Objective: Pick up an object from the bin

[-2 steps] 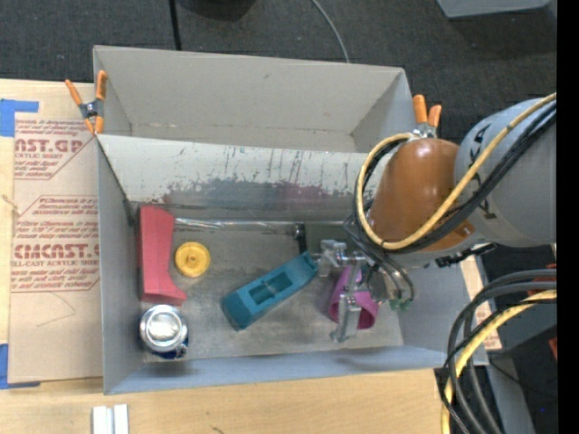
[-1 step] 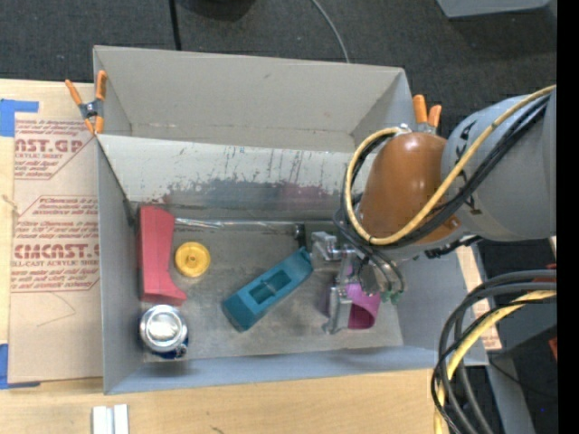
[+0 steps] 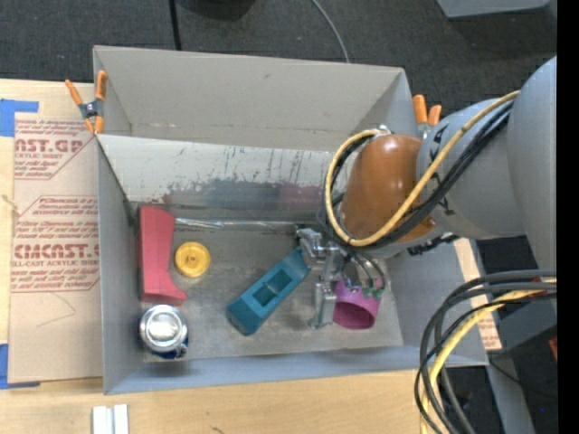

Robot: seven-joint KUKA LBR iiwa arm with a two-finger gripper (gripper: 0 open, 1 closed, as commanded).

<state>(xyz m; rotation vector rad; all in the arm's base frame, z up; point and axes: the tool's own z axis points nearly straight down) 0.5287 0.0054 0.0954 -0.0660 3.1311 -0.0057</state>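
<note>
Gripper [image 3: 320, 277] lowered close to the floor of the grey bin [image 3: 253, 165], beneath the orange wrist cover [image 3: 380, 183]. Whether it is open or closed, and whether it has hold of anything, cannot be told. 2 things lie next to it. A magenta cup [image 3: 355, 309] lies on its side, just beside the gripper toward the arm. A teal oblong tool [image 3: 267, 293] has its upper end meeting the gripper from the opposite side. Beyond the teal tool lie a yellow disc [image 3: 192, 259], a pink block [image 3: 157, 253] and a silver can [image 3: 164, 329], all well apart from the gripper.
</note>
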